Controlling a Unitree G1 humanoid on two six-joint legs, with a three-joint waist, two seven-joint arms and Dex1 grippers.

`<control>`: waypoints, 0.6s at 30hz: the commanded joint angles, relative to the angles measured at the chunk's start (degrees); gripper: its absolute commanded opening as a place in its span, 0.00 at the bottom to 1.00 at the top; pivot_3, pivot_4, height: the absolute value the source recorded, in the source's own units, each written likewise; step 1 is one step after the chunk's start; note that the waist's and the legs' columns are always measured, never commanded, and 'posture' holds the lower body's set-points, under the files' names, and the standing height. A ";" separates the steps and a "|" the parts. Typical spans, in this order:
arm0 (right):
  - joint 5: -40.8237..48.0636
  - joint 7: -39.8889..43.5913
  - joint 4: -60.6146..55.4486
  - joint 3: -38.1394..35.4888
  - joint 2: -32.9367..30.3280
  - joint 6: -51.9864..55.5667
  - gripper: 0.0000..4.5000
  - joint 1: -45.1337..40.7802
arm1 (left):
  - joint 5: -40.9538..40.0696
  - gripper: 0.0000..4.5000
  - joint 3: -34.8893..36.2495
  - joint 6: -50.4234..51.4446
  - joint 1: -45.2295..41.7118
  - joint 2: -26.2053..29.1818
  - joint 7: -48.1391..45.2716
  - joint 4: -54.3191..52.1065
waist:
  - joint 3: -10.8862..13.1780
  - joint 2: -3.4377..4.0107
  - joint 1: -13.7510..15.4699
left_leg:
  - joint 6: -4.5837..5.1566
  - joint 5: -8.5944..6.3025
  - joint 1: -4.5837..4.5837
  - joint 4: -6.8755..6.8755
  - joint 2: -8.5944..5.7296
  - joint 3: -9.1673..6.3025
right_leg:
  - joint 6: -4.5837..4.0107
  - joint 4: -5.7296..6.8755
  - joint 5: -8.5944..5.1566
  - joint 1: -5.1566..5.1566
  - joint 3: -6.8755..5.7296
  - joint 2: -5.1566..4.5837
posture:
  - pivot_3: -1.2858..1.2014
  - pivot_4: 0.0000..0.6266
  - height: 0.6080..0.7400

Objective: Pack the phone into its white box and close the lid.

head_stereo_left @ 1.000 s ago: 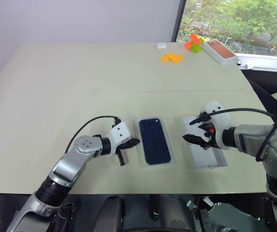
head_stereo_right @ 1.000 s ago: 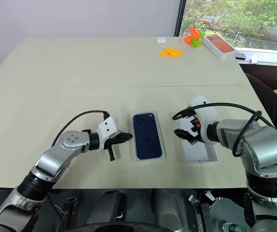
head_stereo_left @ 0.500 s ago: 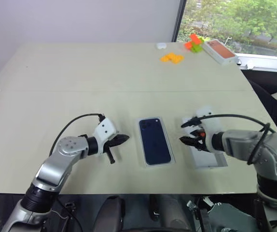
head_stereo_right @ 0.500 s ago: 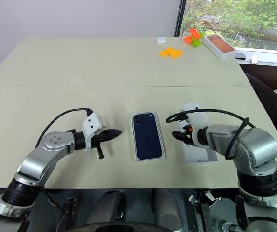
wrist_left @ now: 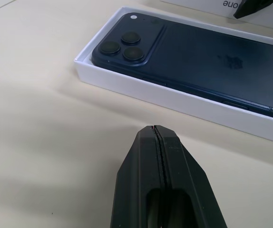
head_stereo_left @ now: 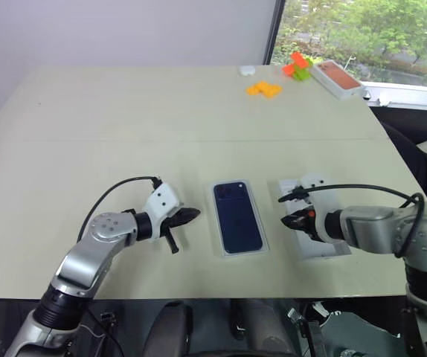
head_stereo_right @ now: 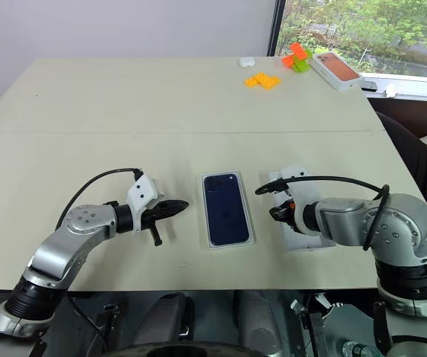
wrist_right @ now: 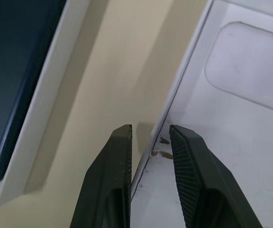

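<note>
Phone [head_stereo_left: 237, 217] already lies in the white box [wrist_left: 184, 102]; right pincer [wrist_right: 148, 142] straddles the lid [wrist_right: 231, 156] wall, narrowly open, for lifting; left pincer [wrist_left: 158, 130] closed, empty.

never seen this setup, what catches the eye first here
The dark phone lying camera-side up in the white box at the table's near middle. Just to its right, the right gripper straddles the near wall of the upturned lid; the left gripper rests shut beside the box.
</note>
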 commanded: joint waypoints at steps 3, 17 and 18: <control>10.01 -8.03 1.40 -1.15 -0.53 0.39 0.03 -0.66 | -1.35 0.00 1.50 0.02 0.27 -0.14 0.20 -2.61 | 0.00 -0.01 -0.05 | 0.00 0.00 0.00 0.00 0.00 0.00 | 0.00 0.00 0.00 0.00 0.01 0.01 | 0.52 0.24 1.00; 42.59 -10.39 4.43 1.74 3.18 -29.52 0.01 -12.44 | -5.36 0.00 13.25 0.03 2.53 3.03 0.55 0.98 | -0.04 -0.08 -0.17 | 0.06 -0.03 0.01 -0.02 0.36 -0.02 | 0.04 -0.07 -0.02 -0.02 0.04 0.47 | 0.52 0.24 1.00; 42.59 -9.91 4.48 1.98 7.26 -31.29 0.01 -11.95 | -4.97 0.00 13.87 -0.47 2.54 3.67 0.44 2.03 | -0.01 -0.02 -0.14 | 0.12 -0.06 0.00 -0.02 0.45 -0.04 | 0.01 -0.08 -0.01 -0.01 0.07 0.57 | 0.52 0.24 1.00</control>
